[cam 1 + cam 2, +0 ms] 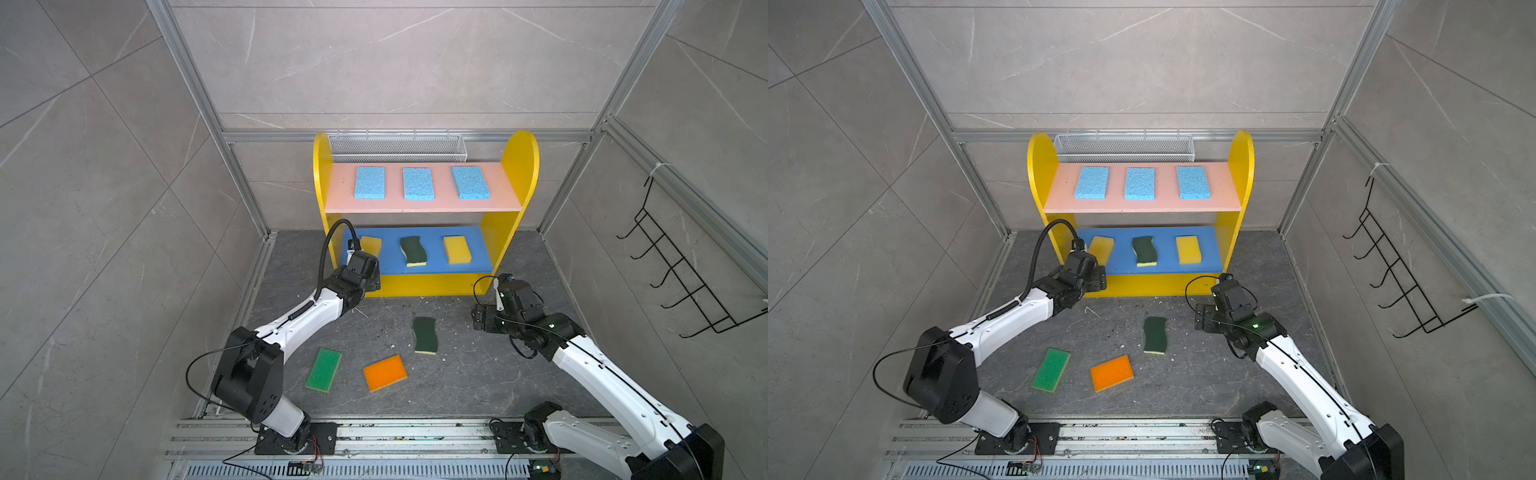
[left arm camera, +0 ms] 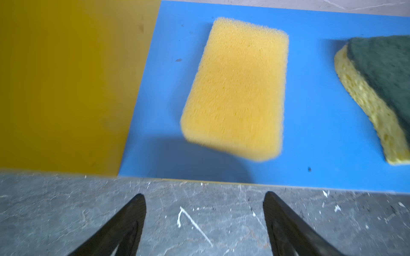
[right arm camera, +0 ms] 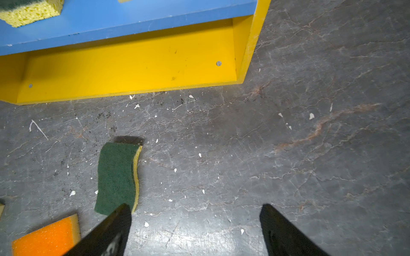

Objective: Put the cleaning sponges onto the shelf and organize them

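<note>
Left gripper [image 2: 205,199] is hovering wide open and empty in front of a yellow sponge [image 2: 237,88] lying on the shelf [image 2: 321,124], on its blue board; right gripper [image 3: 196,209] is hanging open, empty, above the floor [image 3: 310,155] near a dark-green sponge [image 3: 116,177].

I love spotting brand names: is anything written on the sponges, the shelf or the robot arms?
No text can be read anywhere.
A pale marking on a finger of the right gripper: too blurred and cropped to read.
The cleaning sponges and shelf: no lettering visible.
</note>
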{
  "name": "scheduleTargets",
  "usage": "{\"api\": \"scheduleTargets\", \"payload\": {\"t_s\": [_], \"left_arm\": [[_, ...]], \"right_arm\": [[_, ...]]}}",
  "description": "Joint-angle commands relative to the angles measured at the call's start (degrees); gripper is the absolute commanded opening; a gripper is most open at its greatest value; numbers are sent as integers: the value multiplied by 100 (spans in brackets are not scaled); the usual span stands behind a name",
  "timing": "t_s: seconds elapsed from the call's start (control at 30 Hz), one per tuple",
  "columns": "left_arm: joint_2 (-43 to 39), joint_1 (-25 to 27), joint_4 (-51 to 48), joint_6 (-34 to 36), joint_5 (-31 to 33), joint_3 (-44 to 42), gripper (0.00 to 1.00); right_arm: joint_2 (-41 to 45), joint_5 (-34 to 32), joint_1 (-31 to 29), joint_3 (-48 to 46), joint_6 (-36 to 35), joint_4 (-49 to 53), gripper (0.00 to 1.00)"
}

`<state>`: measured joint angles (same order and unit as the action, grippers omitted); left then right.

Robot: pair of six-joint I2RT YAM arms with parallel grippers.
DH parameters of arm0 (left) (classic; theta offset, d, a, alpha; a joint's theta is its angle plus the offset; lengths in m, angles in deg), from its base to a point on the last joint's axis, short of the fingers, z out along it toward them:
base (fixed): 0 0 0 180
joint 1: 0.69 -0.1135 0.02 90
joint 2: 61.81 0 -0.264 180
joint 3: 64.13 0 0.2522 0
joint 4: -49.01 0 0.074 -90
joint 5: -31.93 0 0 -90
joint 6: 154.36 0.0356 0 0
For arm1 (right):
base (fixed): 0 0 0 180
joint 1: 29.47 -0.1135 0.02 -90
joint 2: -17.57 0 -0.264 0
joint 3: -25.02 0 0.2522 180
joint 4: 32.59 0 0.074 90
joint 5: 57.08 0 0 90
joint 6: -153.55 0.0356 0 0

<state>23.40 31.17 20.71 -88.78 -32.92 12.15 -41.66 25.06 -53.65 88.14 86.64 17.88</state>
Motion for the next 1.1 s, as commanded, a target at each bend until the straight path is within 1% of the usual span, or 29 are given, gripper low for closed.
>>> {"api": "scheduleTargets", "payload": {"t_s": [0.0, 0.13, 0.27, 0.33, 0.4, 0.47, 0.53, 0.6, 0.8, 0.9, 1.07], "left_arm": [[-773, 66, 115, -49, 21, -368, 86], [-1568, 84, -113, -214, -71, -959, 86], [-2175, 83, -221, -275, -116, -1364, 85], [-2327, 84, -145, -230, -205, -1461, 83], [-2306, 84, -20, -204, -371, -1442, 77], [-2169, 84, 116, -199, -559, -1335, 71], [-1898, 84, 245, -257, -782, -1159, 64], [-1535, 84, 293, -355, -860, -935, 60], [-589, 71, 806, -431, -864, -404, 55], [-171, 64, 804, -446, -713, -41, 53], [270, 31, 974, -465, -651, 245, 50]], "right_arm": [[-41, 108, 19, 69, 44, -103, 92], [-19, 157, 19, 91, 103, -115, 92], [-48, 282, 19, 106, 191, -205, 92], [-100, 324, 11, 130, 243, -241, 92], [-133, 361, 10, 141, 277, -265, 91], [-131, 397, 9, 147, 313, -287, 90], [-115, 423, 1, 151, 326, -280, 90], [-90, 429, 5, 168, 308, -254, 89], [-41, 417, 3, 227, 205, -147, 89], [-19, 393, 2, 247, 146, -116, 89], [-12, 320, 1, 283, 58, -35, 89]]}}
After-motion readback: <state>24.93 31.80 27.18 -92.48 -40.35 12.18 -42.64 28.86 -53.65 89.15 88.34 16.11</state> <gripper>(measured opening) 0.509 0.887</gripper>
